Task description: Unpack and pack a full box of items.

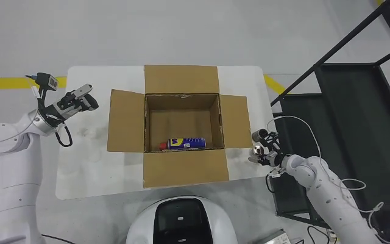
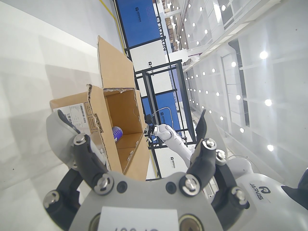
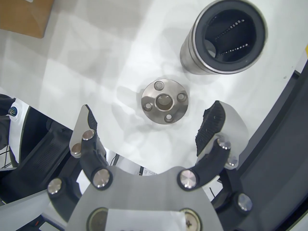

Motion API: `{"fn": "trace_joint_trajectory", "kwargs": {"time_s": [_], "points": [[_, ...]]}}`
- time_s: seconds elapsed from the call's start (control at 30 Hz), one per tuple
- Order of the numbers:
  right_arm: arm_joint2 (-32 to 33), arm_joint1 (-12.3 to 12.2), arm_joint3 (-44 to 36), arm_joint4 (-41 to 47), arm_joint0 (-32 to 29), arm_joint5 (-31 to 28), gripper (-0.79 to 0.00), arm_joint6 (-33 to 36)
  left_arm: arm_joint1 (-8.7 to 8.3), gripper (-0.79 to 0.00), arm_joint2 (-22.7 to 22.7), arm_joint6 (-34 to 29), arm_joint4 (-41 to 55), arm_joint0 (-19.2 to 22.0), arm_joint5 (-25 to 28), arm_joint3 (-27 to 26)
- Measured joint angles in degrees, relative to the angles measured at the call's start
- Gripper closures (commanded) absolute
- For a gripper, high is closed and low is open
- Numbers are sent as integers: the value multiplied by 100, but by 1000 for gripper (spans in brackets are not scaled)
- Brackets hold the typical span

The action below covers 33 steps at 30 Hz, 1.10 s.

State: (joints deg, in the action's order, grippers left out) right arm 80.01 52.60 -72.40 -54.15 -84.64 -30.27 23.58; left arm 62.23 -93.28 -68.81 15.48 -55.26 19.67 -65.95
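Right gripper (image 3: pixel 151 114) hangs with its fingers spread wide and nothing between them, over the right edge of the white table (image 1: pixel 97 165). Under it, a round metal disc (image 3: pixel 164 102) with a centre hole and four smaller holes lies flat on the table, in line with the gap between the fingers. Near the disc, and not touching it, a short metal sleeve (image 3: pixel 223 37) with a dark lining stands on end.

Left gripper (image 2: pixel 131 118) is also wide open and empty. It is held above the table's left side, apart from the left flap of the cardboard box (image 1: pixel 181 79). The box sits in the middle of the table with all four flaps folded outward. Inside it a blue and yellow spray can (image 1: pixel 186 143) lies on its side along the wall nearest the robot.
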Motion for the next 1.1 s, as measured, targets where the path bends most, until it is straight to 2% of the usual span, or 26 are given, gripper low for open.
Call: {"fn": "trace_joint_trajectory", "kwargs": {"time_s": [0.23,0.33,0.37,0.47,0.5,0.53,0.6,0.67,0.93,1.1], "points": [[-197,55,443,-119,368,0,-785,-74,0,-785,0,0,0,0,0,0],[-279,78,571,-172,487,-7,-634,-88,0,-785,0,0,0,0,0,0],[-312,87,607,-200,522,7,-517,-96,0,-785,0,0,0,0,0,0],[-381,110,697,-254,591,85,-382,-122,0,-785,0,0,0,0,0,0],[-401,116,718,-276,606,105,-376,-133,0,-785,0,0,0,0,0,0],[-422,122,731,-294,614,111,-329,-151,0,-785,0,0,0,0,0,0],[-468,130,740,-376,618,124,-203,-187,0,-785,0,0,0,0,0,0],[-494,137,741,-443,607,171,0,-231,0,-785,0,0,0,0,0,0],[-278,91,424,-628,352,346,0,-460,0,-785,0,0,0,0,0,0],[226,-18,-192,-641,-90,351,0,-555,0,-785,0,0,0,0,0,0]]}}
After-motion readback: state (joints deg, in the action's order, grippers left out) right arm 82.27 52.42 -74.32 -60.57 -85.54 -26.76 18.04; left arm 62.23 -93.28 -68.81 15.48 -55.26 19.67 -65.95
